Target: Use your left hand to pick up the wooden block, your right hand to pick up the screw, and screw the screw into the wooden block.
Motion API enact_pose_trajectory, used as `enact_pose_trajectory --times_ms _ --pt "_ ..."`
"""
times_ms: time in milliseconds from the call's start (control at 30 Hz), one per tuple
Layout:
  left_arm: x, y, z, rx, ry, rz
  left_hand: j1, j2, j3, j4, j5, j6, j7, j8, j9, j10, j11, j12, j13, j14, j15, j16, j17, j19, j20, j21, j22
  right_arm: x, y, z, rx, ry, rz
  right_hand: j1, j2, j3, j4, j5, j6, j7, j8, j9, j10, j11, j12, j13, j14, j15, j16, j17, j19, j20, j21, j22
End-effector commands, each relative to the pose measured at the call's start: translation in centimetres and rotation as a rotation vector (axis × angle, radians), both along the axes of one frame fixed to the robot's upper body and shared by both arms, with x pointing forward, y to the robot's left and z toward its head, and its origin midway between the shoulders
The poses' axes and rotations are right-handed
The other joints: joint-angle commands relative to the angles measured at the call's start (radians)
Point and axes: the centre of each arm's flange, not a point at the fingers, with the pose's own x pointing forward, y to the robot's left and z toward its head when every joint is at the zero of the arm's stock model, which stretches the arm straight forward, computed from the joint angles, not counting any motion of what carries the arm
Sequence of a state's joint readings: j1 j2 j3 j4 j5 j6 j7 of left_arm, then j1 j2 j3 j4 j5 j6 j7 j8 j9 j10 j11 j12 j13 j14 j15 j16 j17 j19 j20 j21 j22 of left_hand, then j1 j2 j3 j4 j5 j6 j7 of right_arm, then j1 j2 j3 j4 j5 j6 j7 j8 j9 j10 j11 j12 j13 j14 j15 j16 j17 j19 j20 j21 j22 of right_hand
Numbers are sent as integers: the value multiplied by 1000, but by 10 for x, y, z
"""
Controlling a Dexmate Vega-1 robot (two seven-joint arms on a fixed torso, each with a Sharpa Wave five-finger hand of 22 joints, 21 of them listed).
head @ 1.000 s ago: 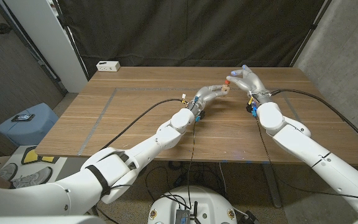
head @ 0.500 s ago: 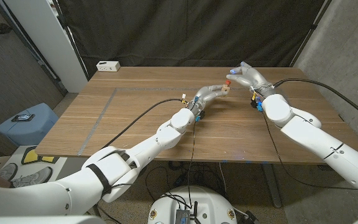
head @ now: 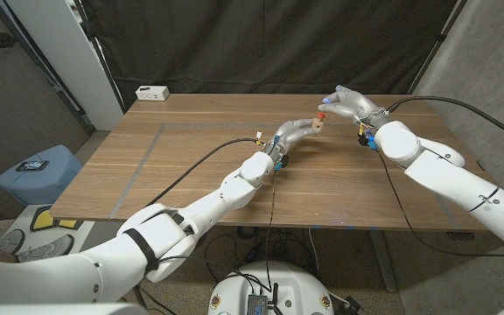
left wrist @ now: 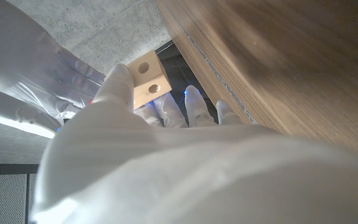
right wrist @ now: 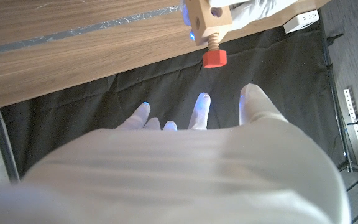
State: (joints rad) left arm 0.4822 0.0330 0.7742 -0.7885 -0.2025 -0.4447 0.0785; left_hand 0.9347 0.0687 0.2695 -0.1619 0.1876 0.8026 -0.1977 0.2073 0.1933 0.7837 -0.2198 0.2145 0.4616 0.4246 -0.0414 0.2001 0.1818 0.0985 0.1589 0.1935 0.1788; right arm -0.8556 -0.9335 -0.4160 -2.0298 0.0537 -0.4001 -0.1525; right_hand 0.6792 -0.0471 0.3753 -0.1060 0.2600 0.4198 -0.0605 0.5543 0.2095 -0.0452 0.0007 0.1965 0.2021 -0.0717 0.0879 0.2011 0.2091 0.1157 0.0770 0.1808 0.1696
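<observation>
Nearest the camera, the robot's two white arms reached from the bottom corners over the wooden table. The left hand held the wooden block above the table's middle, fingers clamped around it. The red-headed screw stood partly threaded into the block, its thread still showing. Just beyond, the right hand had its fingers spread apart and off the screw; over the last second its forearm had swung outward while the hand stayed close beside the screw head. This likely meant a regrasp between turns, with tightening unfinished. At the table's far left corner lay a white power strip.
</observation>
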Motion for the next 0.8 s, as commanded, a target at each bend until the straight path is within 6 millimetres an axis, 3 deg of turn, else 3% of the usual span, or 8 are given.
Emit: enact_pose_trajectory --times_ms 33,800 --pt "3 0 1 -1 5 -4 4 1 4 5 6 14 -6 4 3 9 0 2 2 -4 -69 1 3 3 -5 8 3 -3 -1 14 -103 50 0 -2 6 2 -7 9 -5 6 -6 -1 -17 7 -2 2 -2 12 2 2 -11 5 -1 2" --pt "7 -4 1 10 6 -18 8 0 3 6 6 7 -10 1 3 8 0 0 2 -7 -69 1 3 1 -6 7 3 -6 1 45 -293 114 3 4 21 7 -25 30 -70 -10 -49 -2 -98 6 -15 2 -57 33 -11 -1 -49 11 0 2"
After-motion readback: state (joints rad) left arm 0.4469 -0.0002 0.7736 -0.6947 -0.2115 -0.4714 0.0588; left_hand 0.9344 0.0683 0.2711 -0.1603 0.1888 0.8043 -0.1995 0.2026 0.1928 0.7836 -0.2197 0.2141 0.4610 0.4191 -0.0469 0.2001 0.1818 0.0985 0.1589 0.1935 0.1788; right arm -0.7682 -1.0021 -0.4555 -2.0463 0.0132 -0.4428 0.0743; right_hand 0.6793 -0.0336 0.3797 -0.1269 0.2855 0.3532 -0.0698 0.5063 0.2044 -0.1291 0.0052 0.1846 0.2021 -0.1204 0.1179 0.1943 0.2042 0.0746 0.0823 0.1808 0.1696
